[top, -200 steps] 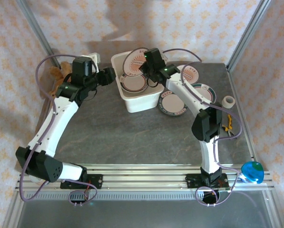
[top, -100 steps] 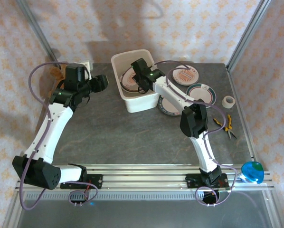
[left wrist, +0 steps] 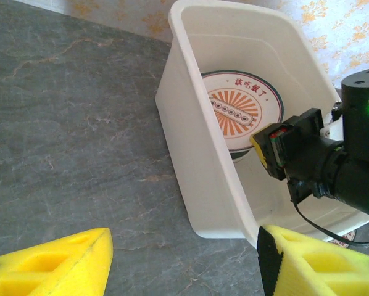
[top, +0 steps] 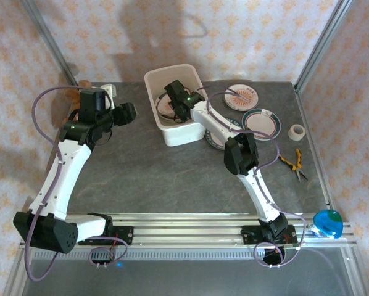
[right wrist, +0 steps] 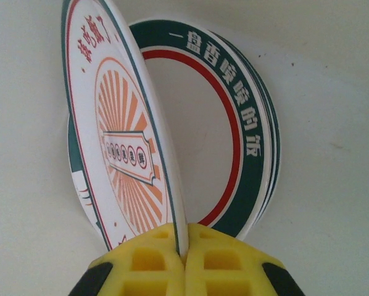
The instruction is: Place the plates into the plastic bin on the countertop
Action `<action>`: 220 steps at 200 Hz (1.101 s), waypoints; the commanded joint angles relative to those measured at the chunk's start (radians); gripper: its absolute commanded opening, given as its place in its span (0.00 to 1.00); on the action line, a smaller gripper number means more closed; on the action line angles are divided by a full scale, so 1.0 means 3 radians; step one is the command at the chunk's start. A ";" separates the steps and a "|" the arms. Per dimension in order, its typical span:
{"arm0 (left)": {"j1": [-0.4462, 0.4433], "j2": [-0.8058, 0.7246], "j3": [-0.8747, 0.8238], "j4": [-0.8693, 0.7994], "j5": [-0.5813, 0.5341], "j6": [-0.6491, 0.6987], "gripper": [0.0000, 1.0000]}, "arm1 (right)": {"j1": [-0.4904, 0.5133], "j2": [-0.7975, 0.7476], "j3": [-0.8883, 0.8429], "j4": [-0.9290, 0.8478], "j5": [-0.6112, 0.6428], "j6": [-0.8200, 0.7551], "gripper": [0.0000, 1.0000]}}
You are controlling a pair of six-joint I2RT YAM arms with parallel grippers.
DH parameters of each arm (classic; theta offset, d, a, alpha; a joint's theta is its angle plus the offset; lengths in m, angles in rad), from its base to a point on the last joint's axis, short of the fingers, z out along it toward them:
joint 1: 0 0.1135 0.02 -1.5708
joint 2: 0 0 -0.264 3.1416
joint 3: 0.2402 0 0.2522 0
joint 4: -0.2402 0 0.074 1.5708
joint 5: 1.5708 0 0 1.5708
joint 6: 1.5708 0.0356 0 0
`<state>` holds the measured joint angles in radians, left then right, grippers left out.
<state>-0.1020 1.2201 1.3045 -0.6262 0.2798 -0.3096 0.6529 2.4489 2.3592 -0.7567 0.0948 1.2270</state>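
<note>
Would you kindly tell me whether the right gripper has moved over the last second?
Yes. In the top view, the right gripper has moved left, from over the right rim of the off-white rectangular plastic bin down into its middle.

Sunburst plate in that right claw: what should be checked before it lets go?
1. Grip: right gripper shut on the sunburst plate at its rim: ok.
2. Position: sunburst plate inside the plastic bin walls: ok.
3. Lying flat: not ok; it stands tilted on edge above the teal-and-red plate.
4. Far edge resting on something: cannot tell.
5. Clearance: left gripper open, outside the bin over the countertop: ok.
6. Everything binned: not ok; other plates lie on the countertop right of the bin.
</note>
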 commanded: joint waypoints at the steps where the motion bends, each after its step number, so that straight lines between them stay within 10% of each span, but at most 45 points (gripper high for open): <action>1: 0.0031 -0.0102 -0.0045 -0.0095 0.0001 0.0099 0.64 | 0.0037 0.0066 0.0196 -0.0029 0.0100 0.0088 0.00; 144: 0.0039 -0.0358 -0.0408 0.0122 0.0031 -0.0089 0.64 | -0.0010 0.0223 0.0290 0.0067 -0.0254 0.0147 0.25; 220: 0.0039 -0.0569 -0.0652 0.0238 0.0053 -0.0289 0.64 | -0.0044 0.0014 0.0394 -0.0071 -0.0320 -0.0308 0.99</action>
<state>-0.1020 1.0805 1.1316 -0.6044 0.2802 -0.3630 0.6426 2.5256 2.4439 -0.7551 -0.0162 1.1923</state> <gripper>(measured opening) 0.640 0.910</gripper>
